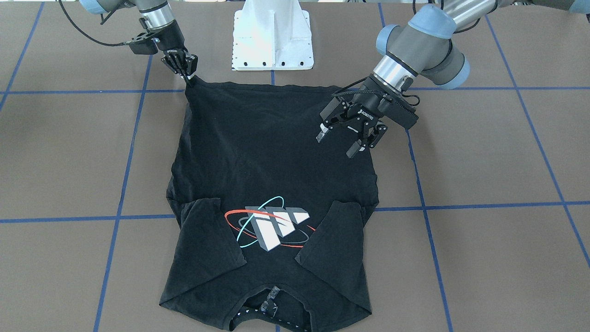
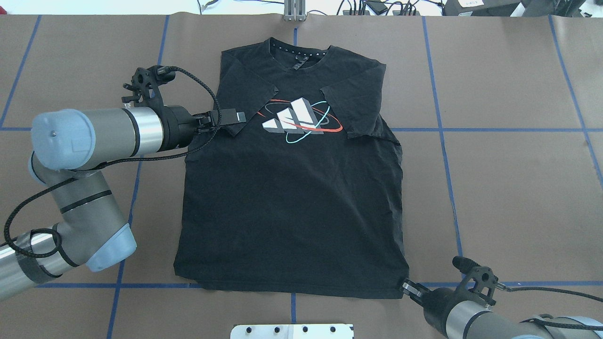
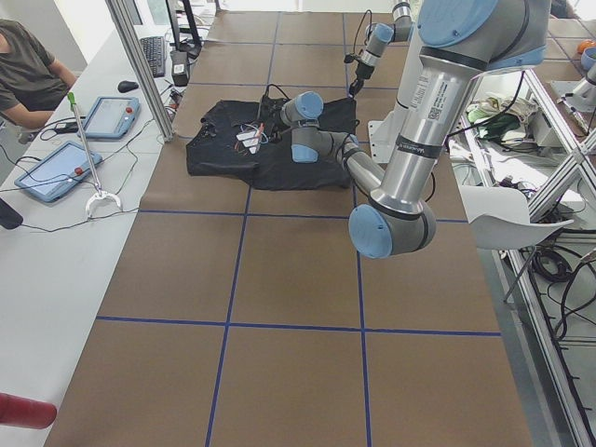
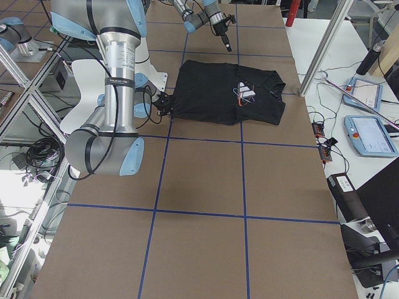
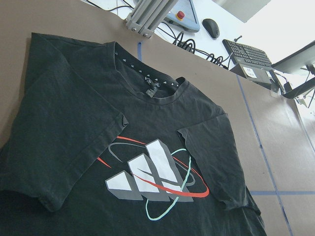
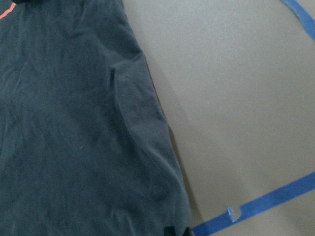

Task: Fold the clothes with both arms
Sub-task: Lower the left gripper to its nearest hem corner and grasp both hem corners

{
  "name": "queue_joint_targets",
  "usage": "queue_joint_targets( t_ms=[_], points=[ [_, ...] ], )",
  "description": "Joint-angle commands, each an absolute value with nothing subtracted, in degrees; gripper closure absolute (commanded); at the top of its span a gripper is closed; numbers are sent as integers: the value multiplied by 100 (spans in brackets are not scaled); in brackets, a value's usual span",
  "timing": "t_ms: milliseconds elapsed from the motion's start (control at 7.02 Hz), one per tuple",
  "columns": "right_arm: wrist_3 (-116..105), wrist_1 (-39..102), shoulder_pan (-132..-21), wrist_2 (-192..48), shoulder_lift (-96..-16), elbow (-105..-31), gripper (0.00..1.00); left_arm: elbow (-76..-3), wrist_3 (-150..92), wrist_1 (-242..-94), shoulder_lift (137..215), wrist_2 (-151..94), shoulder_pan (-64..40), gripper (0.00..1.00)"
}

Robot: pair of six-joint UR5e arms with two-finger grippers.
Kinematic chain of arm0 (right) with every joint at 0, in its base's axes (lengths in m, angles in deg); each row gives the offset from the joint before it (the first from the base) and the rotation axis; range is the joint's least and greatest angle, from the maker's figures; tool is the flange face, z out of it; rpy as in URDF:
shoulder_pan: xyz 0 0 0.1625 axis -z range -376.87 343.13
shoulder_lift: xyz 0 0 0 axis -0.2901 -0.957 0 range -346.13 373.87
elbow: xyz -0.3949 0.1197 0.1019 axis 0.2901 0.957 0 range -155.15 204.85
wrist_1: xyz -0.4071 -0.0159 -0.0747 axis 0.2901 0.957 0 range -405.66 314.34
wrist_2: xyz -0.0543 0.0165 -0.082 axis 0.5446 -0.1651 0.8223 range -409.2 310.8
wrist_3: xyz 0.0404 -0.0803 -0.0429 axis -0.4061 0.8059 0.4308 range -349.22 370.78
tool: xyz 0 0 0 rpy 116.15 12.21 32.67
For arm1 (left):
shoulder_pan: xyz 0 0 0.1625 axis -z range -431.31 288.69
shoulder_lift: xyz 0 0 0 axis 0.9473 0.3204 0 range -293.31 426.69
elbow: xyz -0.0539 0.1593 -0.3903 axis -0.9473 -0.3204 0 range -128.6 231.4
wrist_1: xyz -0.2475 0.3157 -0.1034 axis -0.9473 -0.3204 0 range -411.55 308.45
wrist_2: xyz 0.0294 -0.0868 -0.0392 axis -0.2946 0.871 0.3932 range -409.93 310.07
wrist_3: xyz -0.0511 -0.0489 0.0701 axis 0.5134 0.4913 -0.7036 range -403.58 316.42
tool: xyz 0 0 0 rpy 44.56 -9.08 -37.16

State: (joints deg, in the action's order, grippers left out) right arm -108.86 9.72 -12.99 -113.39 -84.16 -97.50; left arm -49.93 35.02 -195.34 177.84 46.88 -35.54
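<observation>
T-shirt [image 1: 276, 152] flat, L gripper [image 1: 336, 145] apart above, R gripper [image 1: 187, 74] clamped on hem corner, base [image 1: 272, 37] nearby

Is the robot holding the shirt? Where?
The right gripper pinches the T-shirt by its bottom hem corner. The left gripper hangs open above it, holding nothing.

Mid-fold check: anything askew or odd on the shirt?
The T-shirt edge on the robot's right bulges and wrinkles below the folded sleeve, and the right end effector draws its hem corner to a point.

Matt cloth T-shirt [image 1: 258, 147] (brushed-metal arms [image 2: 146, 125])
</observation>
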Motion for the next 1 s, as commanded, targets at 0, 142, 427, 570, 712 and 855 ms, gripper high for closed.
queue_joint_targets(
  t_ms=[0, 142, 427, 570, 712, 855],
  points=[
    [-10884, 971, -1309, -11353, -8858, -10187, 100, -5928, 3517, -19525, 16923, 4684, -3833, 1],
    [-10876, 945, -1291, -11458, -9209, -10459, 100, -6161, 3535, -19516, 16595, 4667, -4018, 1],
    [-10876, 936, -1169, -11906, -9335, -10532, 100, -6320, 4631, -19499, 16034, 3829, -5025, 1],
    [-10893, 936, -942, -11916, -9327, -10532, 100, -6539, 4869, -19499, 15472, 3666, -5344, 0],
    [-10902, 936, -879, -11890, -9327, -10575, 100, -6576, 5141, -19499, 15049, 3056, -5904, 1],
    [-10893, 936, -878, -11881, -9327, -10619, 100, -6568, 5300, -19499, 14975, 2936, -6197, 1]
  ],
)
